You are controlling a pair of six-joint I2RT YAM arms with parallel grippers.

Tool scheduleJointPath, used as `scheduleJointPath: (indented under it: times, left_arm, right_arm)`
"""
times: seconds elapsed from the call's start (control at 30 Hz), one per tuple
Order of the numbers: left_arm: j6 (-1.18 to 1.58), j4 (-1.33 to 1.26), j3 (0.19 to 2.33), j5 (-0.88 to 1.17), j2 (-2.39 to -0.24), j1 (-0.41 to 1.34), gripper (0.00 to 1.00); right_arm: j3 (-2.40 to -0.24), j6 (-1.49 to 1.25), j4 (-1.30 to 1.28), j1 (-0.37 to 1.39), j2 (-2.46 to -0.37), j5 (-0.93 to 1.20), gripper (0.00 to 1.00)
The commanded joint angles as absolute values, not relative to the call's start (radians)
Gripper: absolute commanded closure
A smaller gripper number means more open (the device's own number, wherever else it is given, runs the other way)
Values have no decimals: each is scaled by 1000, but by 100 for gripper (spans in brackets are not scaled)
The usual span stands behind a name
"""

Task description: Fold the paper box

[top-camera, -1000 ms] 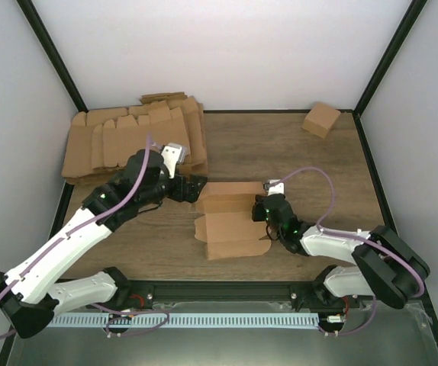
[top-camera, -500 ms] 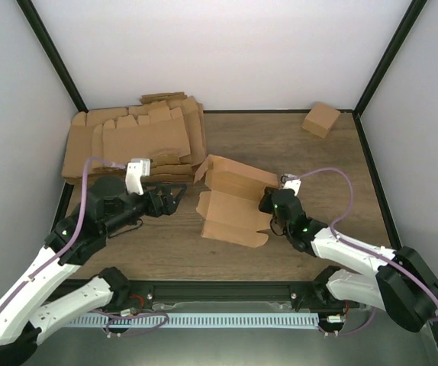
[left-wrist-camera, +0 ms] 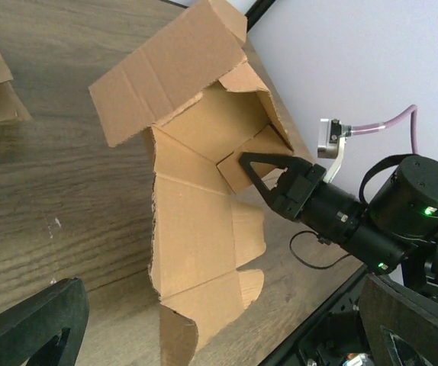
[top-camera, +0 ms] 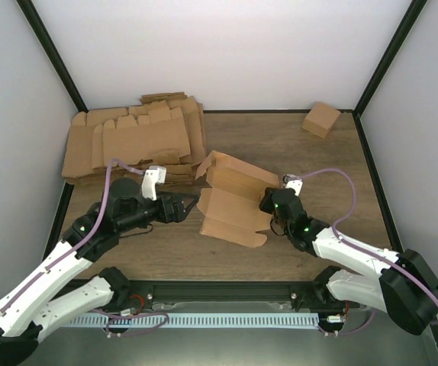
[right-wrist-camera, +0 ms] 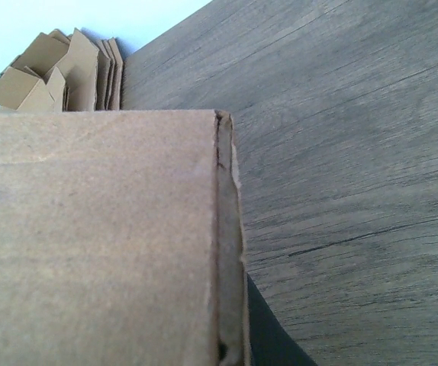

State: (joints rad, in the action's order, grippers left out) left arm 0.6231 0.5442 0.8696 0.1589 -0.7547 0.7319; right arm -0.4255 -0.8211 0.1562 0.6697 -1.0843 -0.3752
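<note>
A brown cardboard box blank (top-camera: 230, 202) lies mid-table, partly opened, with its back flap raised. My right gripper (top-camera: 269, 204) is shut on the blank's right edge and holds that side off the table. In the right wrist view the cardboard (right-wrist-camera: 97, 244) fills the left side, and one dark finger (right-wrist-camera: 274, 339) shows beside its edge. My left gripper (top-camera: 189, 204) is open and empty, just left of the blank and apart from it. In the left wrist view the blank (left-wrist-camera: 196, 229) stands between my wide-open fingers (left-wrist-camera: 32, 328), with the right gripper (left-wrist-camera: 261, 171) pinching an inner flap.
A stack of flat box blanks (top-camera: 135, 141) lies at the back left. A small folded box (top-camera: 320, 119) sits at the back right corner. A black frame rail (top-camera: 227, 291) runs along the near edge.
The right gripper has lifted and tilted the blank, which was already partly folded before. The left gripper drew back to the left, then moved right toward the blank again.
</note>
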Motion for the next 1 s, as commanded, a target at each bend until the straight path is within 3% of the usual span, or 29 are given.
scheduleJointPath:
  times: [0.0,0.5,0.97]
  left_arm:
    - [637,475,855,208,-741,735,0]
    - [746,264,708,311,-696,738,0]
    - [789,228,647,301,-668,749,0]
  right_arm:
    - [-470,-842,158,663,-1075,-397,99]
    - [-466,-872,167,663,-1071,-396,99]
    - [-462,-898,176,663,-1076,-378,99]
